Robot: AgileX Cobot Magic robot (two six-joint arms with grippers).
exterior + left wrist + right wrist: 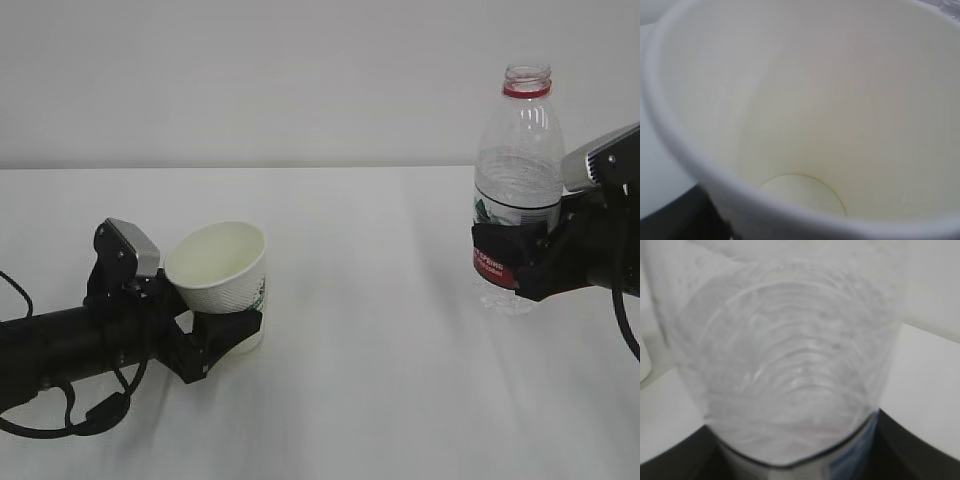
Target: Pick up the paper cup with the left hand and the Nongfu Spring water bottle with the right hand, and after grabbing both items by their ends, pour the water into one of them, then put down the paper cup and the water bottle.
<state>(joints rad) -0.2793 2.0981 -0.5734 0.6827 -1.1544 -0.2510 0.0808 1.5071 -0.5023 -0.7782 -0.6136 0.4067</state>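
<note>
Holding the paper cup (220,268) near its bottom, the left tool (215,340) squeezes it from both sides. The cup leans toward the arm, low over the white bench (350,400); it may just touch it. Inside, the cup (805,115) looks pale and dry, though the close view is blurry. Far off on the right side, the right tool (510,262) grips the Nongfu Spring water bottle (517,190) around its red label. The bottle stands straight up with no cap.
</note>
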